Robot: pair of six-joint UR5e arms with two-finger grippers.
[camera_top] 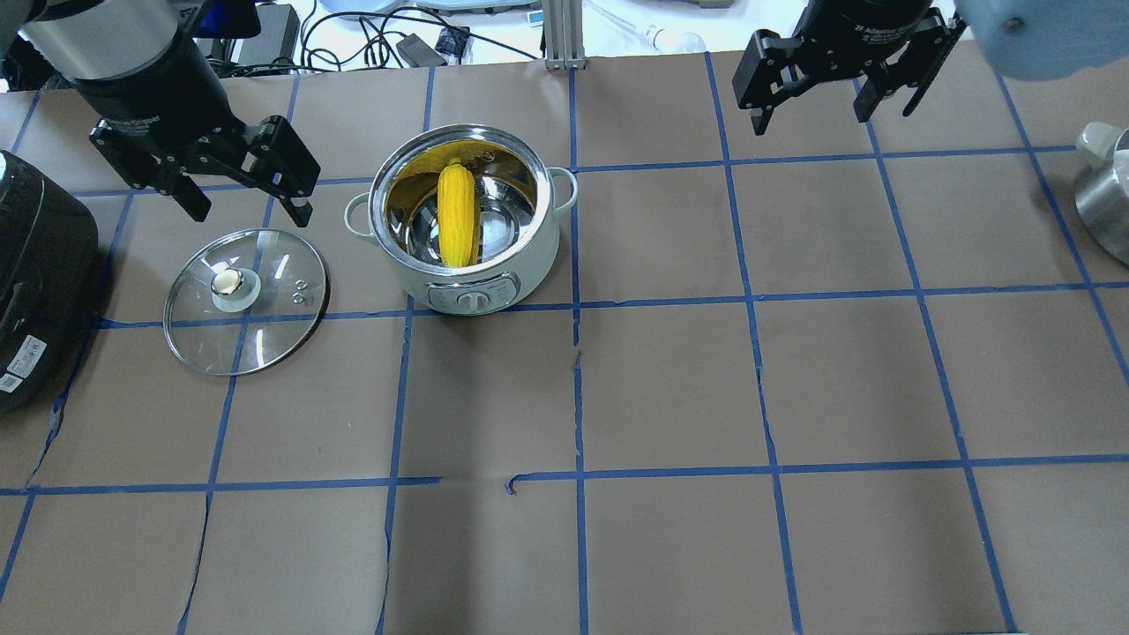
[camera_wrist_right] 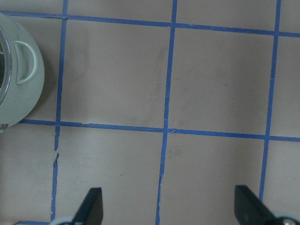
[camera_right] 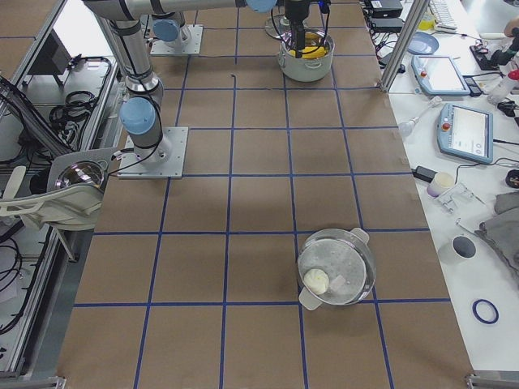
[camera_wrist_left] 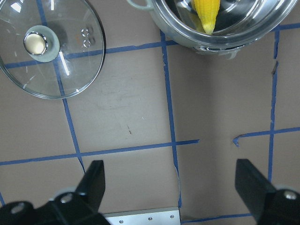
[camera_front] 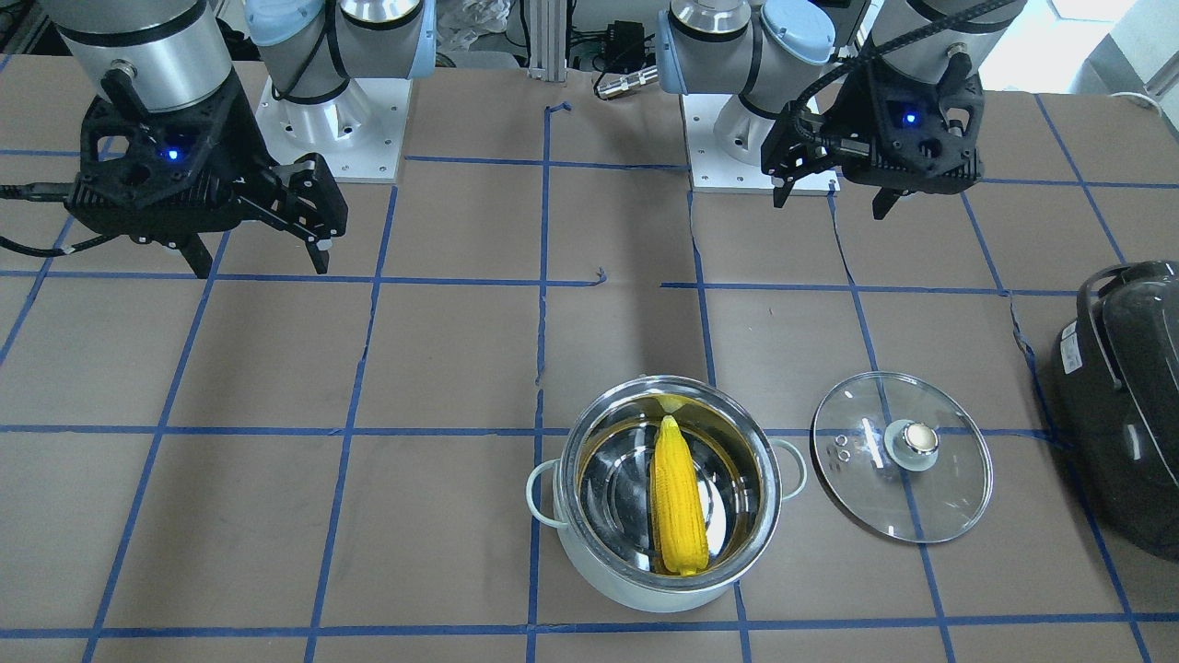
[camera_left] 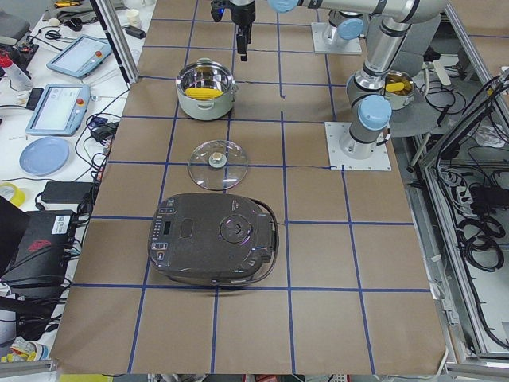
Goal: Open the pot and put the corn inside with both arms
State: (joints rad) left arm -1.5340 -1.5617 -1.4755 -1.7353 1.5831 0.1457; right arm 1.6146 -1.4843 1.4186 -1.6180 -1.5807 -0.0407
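The stainless-steel pot (camera_top: 467, 265) stands open at the back of the table, left of centre. The yellow corn (camera_top: 458, 214) lies inside it, leaning on the wall; it also shows in the front view (camera_front: 677, 502) and the left wrist view (camera_wrist_left: 206, 14). The glass lid (camera_top: 246, 300) lies flat on the table beside the pot, knob up. My left gripper (camera_top: 251, 212) hangs open and empty above the lid's far edge. My right gripper (camera_top: 833, 119) hangs open and empty far to the pot's right. The pot's handle (camera_wrist_right: 23, 63) shows in the right wrist view.
A large black appliance (camera_top: 35, 273) sits at the table's left end, beyond the lid. Another metal pot (camera_top: 1107, 203) stands at the right edge; in the right side view it is an open pot (camera_right: 336, 267). Blue tape lines grid the brown table.
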